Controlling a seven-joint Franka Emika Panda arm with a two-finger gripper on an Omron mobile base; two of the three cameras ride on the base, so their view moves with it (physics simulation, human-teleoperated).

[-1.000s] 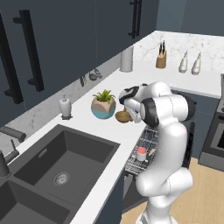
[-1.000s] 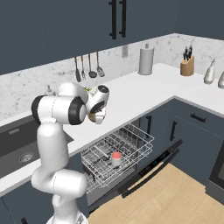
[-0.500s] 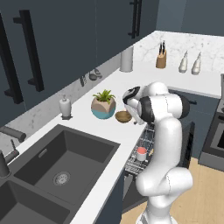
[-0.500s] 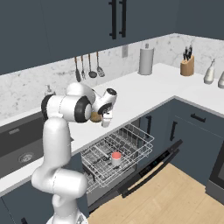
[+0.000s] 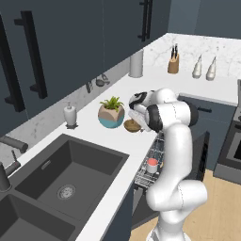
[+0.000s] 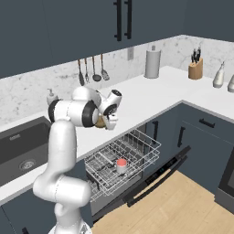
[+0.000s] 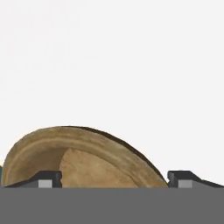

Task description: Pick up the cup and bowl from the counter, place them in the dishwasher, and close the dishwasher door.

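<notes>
Bowl [image 5: 132, 125] sits upright on the worktop [image 5: 155, 89], mouth up, round so no real long axis, at 3 o'clock of the plant pot [image 5: 111, 113]. Gripper [image 7: 114, 180] spread wide, straddling it. Cup [image 6: 121, 164] stands in the dishwasher rack [image 6: 137, 151].

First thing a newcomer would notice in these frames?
The white arm bent over the counter, its open gripper straddling the brown bowl beside the plant pot. Next, the dishwasher below the counter edge: door dropped open, wire rack pulled out, the red cup already standing in it.
</notes>
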